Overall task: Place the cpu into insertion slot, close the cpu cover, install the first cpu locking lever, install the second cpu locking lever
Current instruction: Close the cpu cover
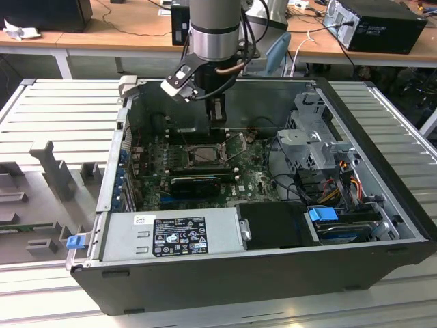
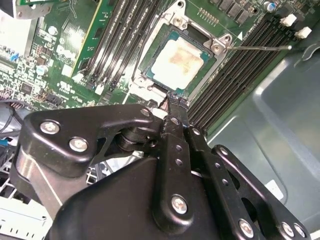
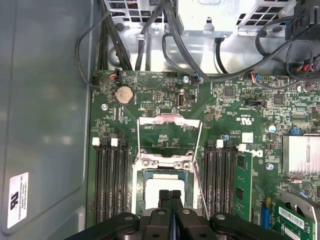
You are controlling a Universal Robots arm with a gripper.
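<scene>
The computer case (image 1: 273,273) sits open on the ribbed surface (image 1: 61,109), and the arm reaches down into it just above the centre of the exterior view. The chip (image 2: 177,57) already lies flat in its socket (image 1: 205,154) on the green board (image 3: 165,95). The metal cover (image 3: 166,161) seems to be raised open above it, with the pale face fully exposed. Two thin wire levers (image 3: 137,145) stand unlatched on either side.

The claw (image 2: 172,96) is clenched with its fingers pressed together and nothing visible between them. Its tip hovers above the board, clear of the socket and not touching it.

The chip looks light, stiff and smooth-faced, and probably delicate underneath, so its opposite edges are the safest hold. The cover looks like thin, rigid, hinged sheet metal, best pushed at its free edge.
</scene>
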